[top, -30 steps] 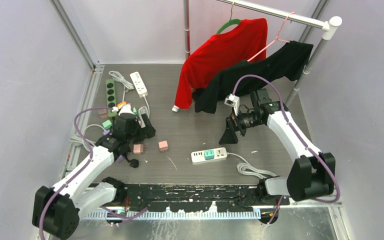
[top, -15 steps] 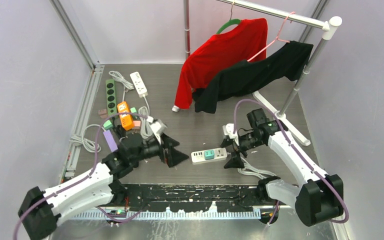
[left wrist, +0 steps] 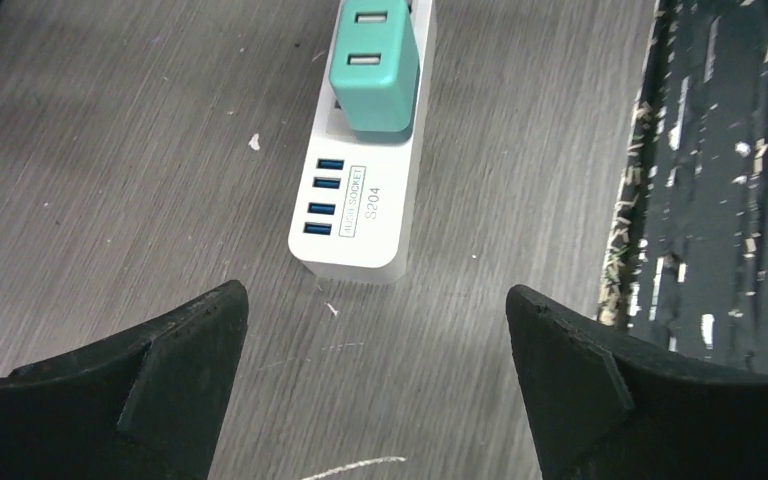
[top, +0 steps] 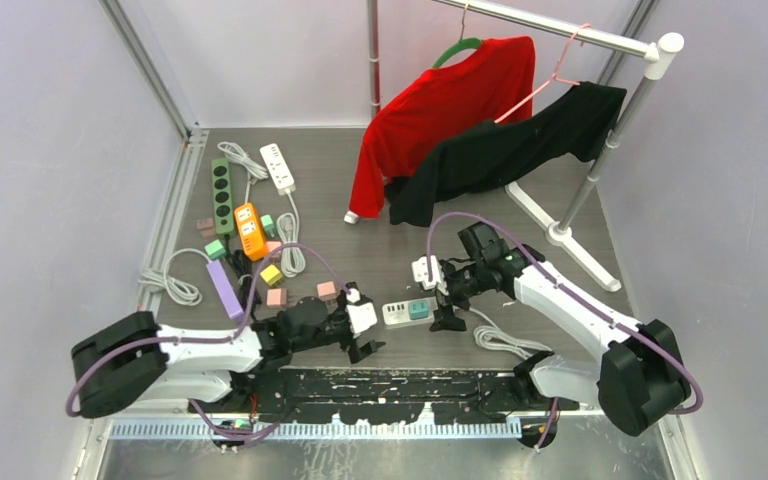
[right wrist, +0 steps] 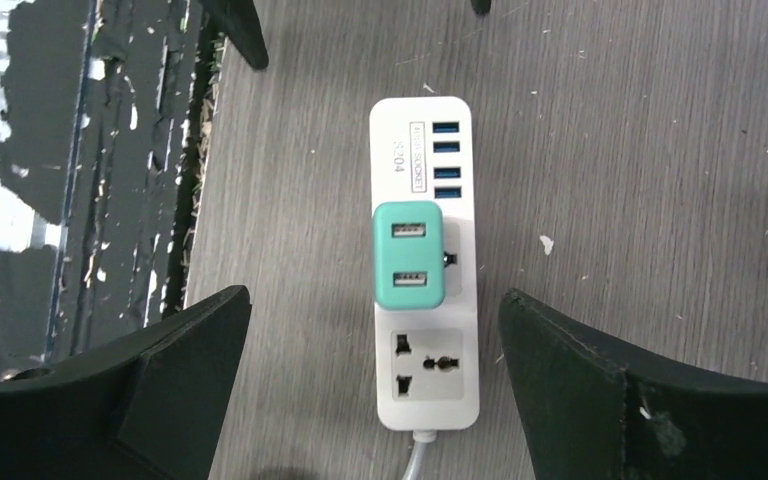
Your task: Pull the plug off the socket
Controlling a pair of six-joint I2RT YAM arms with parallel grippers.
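Now | step: approach; left gripper (left wrist: 372,300) and right gripper (right wrist: 372,298) wide open, empty | next: clamp plug (right wrist: 409,265), hold socket strip (right wrist: 426,385) down, lift.

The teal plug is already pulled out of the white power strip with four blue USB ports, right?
No. The teal plug is plugged into the white power strip, as the right wrist view shows; the strip does have four blue USB ports.

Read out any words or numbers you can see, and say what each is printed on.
"S204": on the white power strip, near its end.
"SOCKET": boxed beside it; the word before it is too small to read.
The teal plug shows no text; everything in the top view is too small.
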